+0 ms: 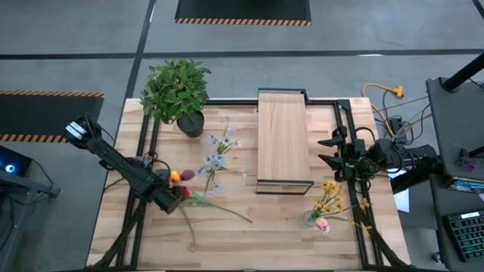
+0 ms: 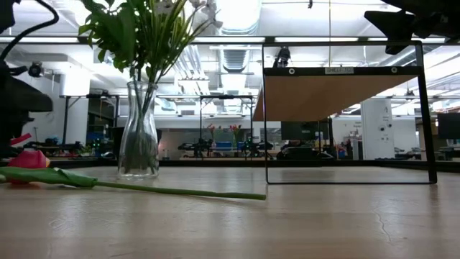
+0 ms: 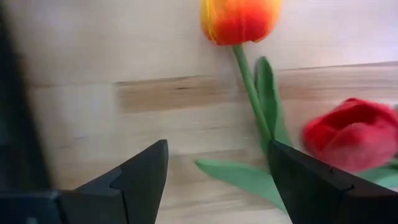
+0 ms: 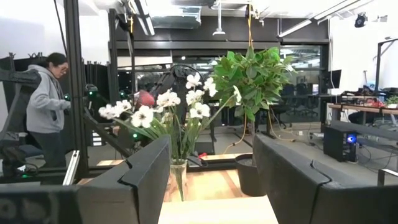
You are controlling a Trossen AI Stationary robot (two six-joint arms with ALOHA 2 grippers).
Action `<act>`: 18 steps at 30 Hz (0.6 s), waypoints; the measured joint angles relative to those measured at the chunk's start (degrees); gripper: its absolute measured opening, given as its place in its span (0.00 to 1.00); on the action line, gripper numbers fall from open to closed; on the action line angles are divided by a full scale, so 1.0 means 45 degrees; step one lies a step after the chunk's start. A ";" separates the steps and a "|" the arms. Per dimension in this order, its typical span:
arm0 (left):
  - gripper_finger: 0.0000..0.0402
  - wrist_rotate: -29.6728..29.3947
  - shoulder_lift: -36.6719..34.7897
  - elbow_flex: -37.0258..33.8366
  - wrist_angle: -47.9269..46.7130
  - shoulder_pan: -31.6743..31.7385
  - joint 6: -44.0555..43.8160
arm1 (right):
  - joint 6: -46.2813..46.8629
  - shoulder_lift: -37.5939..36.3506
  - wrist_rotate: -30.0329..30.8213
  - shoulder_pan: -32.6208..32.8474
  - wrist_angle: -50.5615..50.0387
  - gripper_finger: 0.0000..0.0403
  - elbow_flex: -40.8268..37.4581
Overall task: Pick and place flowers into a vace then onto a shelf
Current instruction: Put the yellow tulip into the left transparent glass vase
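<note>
Two tulips lie flat on the table at the left. The orange tulip (image 3: 239,18) has its stem (image 3: 252,87) running toward one finger. The red tulip (image 3: 351,134) lies beside it, and its stem (image 2: 158,190) stretches along the tabletop. My left gripper (image 1: 171,198) (image 3: 217,171) points down just over them and is open. The orange tulip's stem and leaf pass under one fingertip. A glass vase (image 2: 139,144) holds white sprigs (image 1: 219,151). The shelf (image 1: 283,140) stands mid-table. My right gripper (image 1: 333,155) (image 4: 211,177) waits open and level, right of the shelf.
A potted green plant (image 1: 178,91) stands at the far left corner. Yellow blooms and a pink tulip (image 1: 327,208) stand in a glass vase near the right front. Black frame rails (image 1: 147,151) run along both table sides. A person (image 4: 43,112) stands beyond the table.
</note>
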 joint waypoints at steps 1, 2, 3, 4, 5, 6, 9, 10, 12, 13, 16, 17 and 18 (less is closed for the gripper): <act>0.64 -0.0228 0.0000 -0.0122 0.0348 0.0000 -0.0014 | 0.0000 0.0000 0.0000 0.0000 0.0000 0.54 0.0000; 0.64 -0.0451 0.0000 -0.0230 0.0677 0.0000 -0.0017 | 0.0005 0.0000 0.0000 -0.0001 0.0000 0.54 0.0000; 0.64 -0.0609 -0.0002 -0.0295 0.0877 0.0000 -0.0017 | 0.0005 0.0000 0.0000 -0.0002 0.0000 0.54 0.0000; 0.64 -0.0723 -0.0019 -0.0335 0.0964 -0.0005 -0.0022 | 0.0005 0.0000 0.0000 -0.0001 0.0000 0.54 0.0000; 0.64 -0.0790 -0.0024 -0.0347 0.0985 -0.0011 -0.0022 | 0.0005 0.0000 0.0001 -0.0004 0.0000 0.54 0.0000; 0.64 -0.0799 -0.0019 -0.0341 0.0984 -0.0015 -0.0022 | 0.0000 0.0000 0.0005 0.0000 0.0000 0.54 0.0000; 0.64 -0.1133 -0.0011 -0.0235 0.1005 0.0001 -0.0018 | 0.0021 0.0000 0.0005 0.0000 0.0000 0.54 0.0000; 0.64 -0.1254 -0.0010 -0.0214 0.1074 0.0008 -0.0015 | 0.0024 0.0000 0.0005 0.0000 0.0000 0.54 0.0000; 0.64 -0.1518 0.0006 -0.0296 0.1140 0.0013 -0.0027 | 0.0024 0.0000 0.0010 0.0000 0.0000 0.54 0.0000; 0.64 -0.1635 0.0086 -0.0357 0.1238 0.0010 -0.0027 | 0.0024 0.0000 0.0010 0.0000 0.0000 0.54 0.0000; 0.64 -0.1639 0.0397 -0.0404 0.1368 0.0024 -0.0053 | 0.0021 0.0000 0.0016 -0.0001 0.0000 0.54 0.0000; 0.64 -0.1634 0.0584 -0.0402 0.1369 0.0028 -0.0108 | 0.0024 0.0000 0.0019 0.0000 0.0000 0.54 0.0000; 0.64 -0.1634 0.0753 -0.0387 0.1365 0.0029 -0.0134 | 0.0024 0.0000 0.0019 0.0000 0.0000 0.54 0.0000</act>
